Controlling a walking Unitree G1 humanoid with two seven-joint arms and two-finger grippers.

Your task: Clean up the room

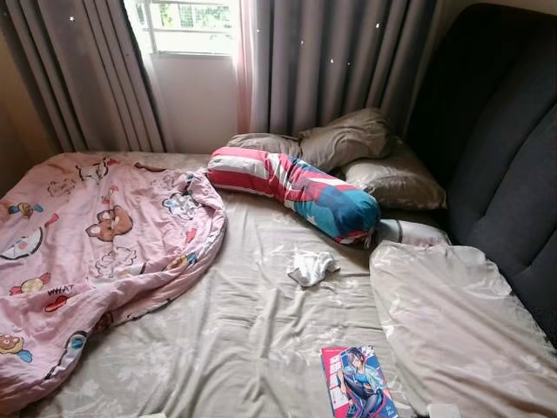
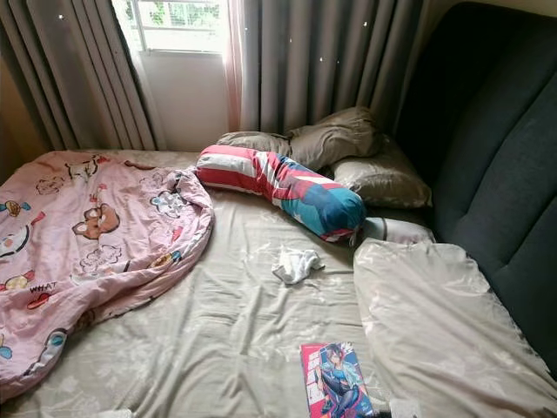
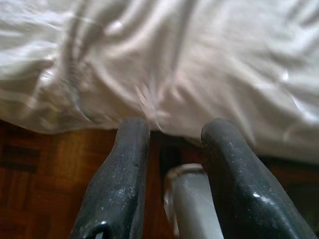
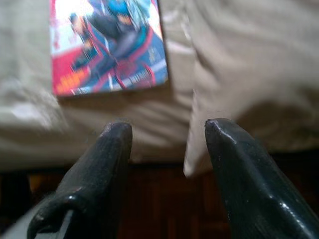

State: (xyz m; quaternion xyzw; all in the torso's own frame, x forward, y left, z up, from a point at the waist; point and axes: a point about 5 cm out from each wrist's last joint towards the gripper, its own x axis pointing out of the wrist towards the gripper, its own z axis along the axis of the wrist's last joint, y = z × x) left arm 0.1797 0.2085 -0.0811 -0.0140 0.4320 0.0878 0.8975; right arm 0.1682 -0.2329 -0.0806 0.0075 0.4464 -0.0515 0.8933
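A bed with a beige sheet (image 1: 244, 331) lies before me. A colourful comic book (image 1: 358, 383) lies near its front edge, and a crumpled white cloth (image 1: 312, 266) sits mid-bed. A pink cartoon blanket (image 1: 87, 252) is bunched on the left. A striped red, white and blue bolster (image 1: 296, 187) lies across the head end. My right gripper (image 4: 167, 132) is open, low by the bed's edge, with the comic book (image 4: 107, 45) just beyond its fingers. My left gripper (image 3: 174, 132) is open too, just in front of the bed's edge.
Beige pillows (image 1: 348, 139) rest at the head end, a large flat one (image 1: 461, 322) at the right. A dark padded headboard (image 1: 496, 157) rises on the right. Grey curtains (image 1: 331, 61) flank a window (image 1: 183, 26). Brown wooden floor (image 3: 35, 169) shows beneath the bed's edge.
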